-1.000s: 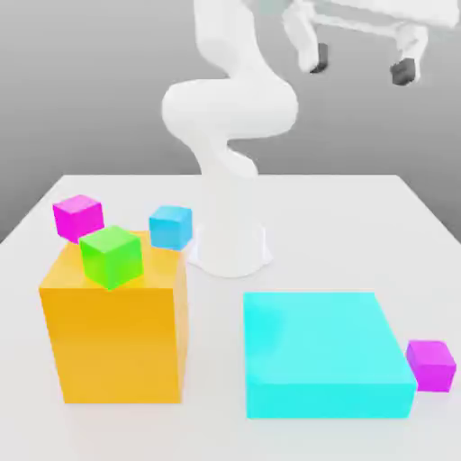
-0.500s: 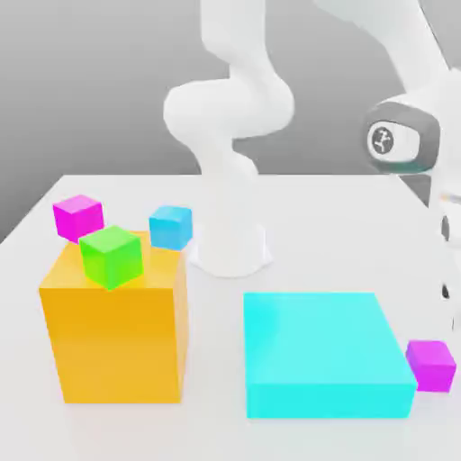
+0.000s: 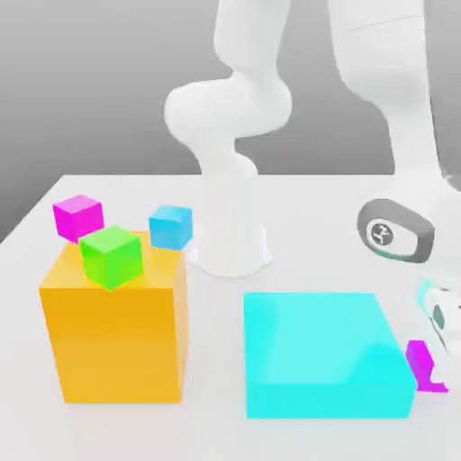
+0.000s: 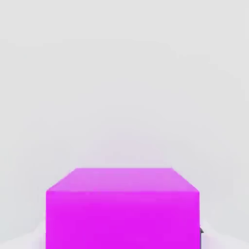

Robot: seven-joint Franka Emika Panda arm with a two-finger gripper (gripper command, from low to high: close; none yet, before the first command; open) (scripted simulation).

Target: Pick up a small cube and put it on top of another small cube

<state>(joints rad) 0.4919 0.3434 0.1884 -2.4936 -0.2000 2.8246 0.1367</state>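
Note:
One small magenta cube rests on the white table at the exterior view's right, tight against the cyan block's corner. My gripper has come down over it and is shut on it, and my hand covers most of the cube. In the hand view the same magenta cube sits close between my fingers, with a sliver of one dark fingertip at its side. The other small magenta cube lies on top of the orange block, at its back left corner.
A tall orange block stands at the front left with a green cube on top. A light-blue cube lies on top of it too, at the back right. The low cyan block sits at the front centre-right. The arm's base stands at the back centre.
My arm swung down from high above the table to the right-hand magenta cube. The gripper, open a second ago, has closed on that cube. The other blocks stayed put.

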